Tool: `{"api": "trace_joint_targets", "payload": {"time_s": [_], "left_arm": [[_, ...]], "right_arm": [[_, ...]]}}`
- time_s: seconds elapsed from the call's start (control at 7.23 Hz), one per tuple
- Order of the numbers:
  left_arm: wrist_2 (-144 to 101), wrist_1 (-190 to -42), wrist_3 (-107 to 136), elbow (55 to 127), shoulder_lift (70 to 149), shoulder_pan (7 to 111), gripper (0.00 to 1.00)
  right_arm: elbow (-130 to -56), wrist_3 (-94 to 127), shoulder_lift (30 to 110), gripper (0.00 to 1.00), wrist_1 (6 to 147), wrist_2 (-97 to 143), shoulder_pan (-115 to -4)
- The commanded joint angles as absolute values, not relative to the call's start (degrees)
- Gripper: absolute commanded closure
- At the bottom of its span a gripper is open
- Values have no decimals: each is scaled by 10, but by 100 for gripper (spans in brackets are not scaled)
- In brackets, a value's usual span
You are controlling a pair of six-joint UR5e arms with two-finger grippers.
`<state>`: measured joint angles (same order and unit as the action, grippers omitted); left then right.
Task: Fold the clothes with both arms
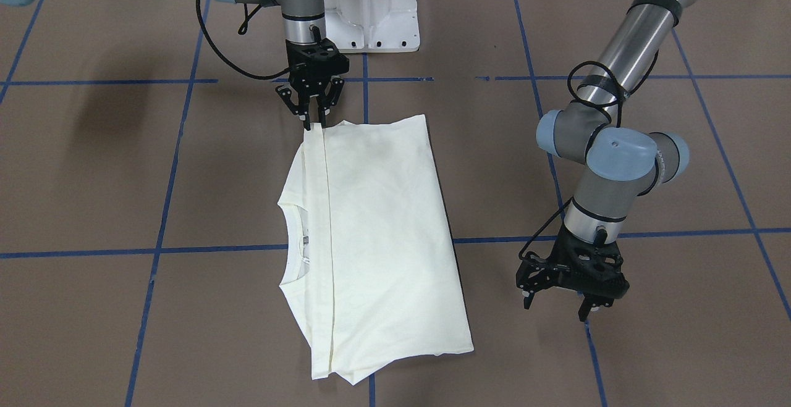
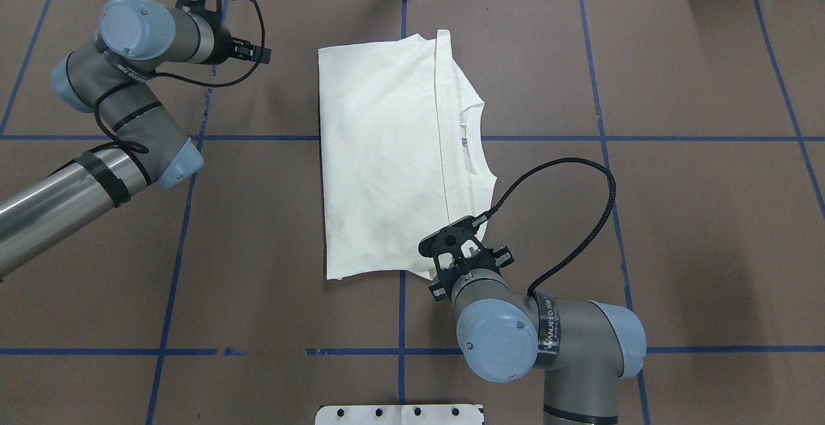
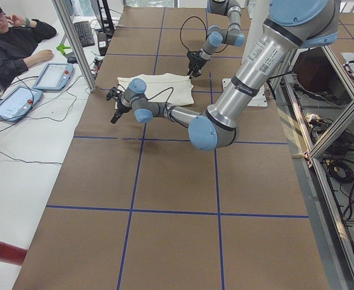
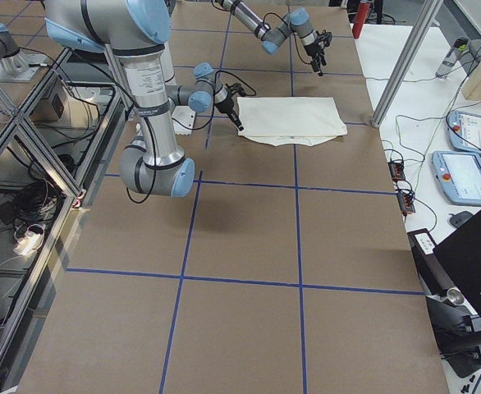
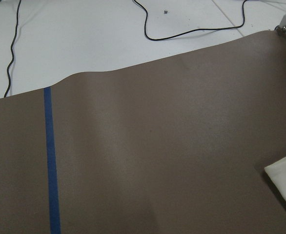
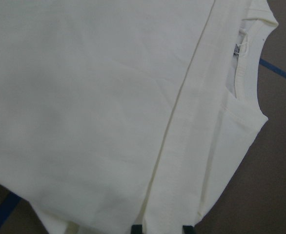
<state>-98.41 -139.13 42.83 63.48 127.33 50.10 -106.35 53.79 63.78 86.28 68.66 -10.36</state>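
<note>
Straddling the hemmed edge point(image 1: 320, 209) of the cream shirt point(image 1: 383, 228) at the corner nearest the robot, the right gripper point(image 1: 314, 124) is seen pointing down at a slant. Its jaws are set narrow, with a slim gap between them. In the wrist view its two fingertips point(image 6: 138, 229) are placed either side of the hem band, which lies flat, so the cloth is judged not to be pinched. The left gripper point(image 1: 555, 311) is held wide with nothing in it, above bare table point(image 1: 93, 178), off the shirt's folded side and towards the end far from the robot. The shirt is laid flat in the middle of the brown table, across a blue tape line point(image 1: 185, 249). Its lower part is folded up over the body, and the hem is set just short of the neckline point(image 1: 290, 243), where a label point(image 1: 304, 240) is exposed. No sleeves are visible, and they are taken to be tucked inside; no print is shown. One lengthwise fold is thus judged done. A further fold, halving the long rectangle, is judged to be left, and the uneven layers at the far end could be squared first.
</note>
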Motion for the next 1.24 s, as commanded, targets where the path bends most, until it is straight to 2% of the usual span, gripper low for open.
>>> {"api": "trace_joint_targets", "payload": {"time_s": [0.0, 0.14, 0.28, 0.83, 1.11], "left_arm": [[-985, -1391, 429, 635, 1273, 501, 0], [-985, -1391, 429, 635, 1273, 501, 0], [-984, -1391, 429, 635, 1273, 501, 0], [-985, -1392, 429, 640, 1267, 497, 0], [-985, -1392, 429, 641, 1266, 495, 0]], "right_arm": [[-1062, 529, 635, 69, 859, 684, -103], [-1062, 533, 635, 95, 857, 684, -103], [-1062, 538, 635, 100, 857, 683, -103], [-1086, 550, 642, 100, 857, 682, -120], [-1101, 684, 691, 100, 854, 686, -120]]}}
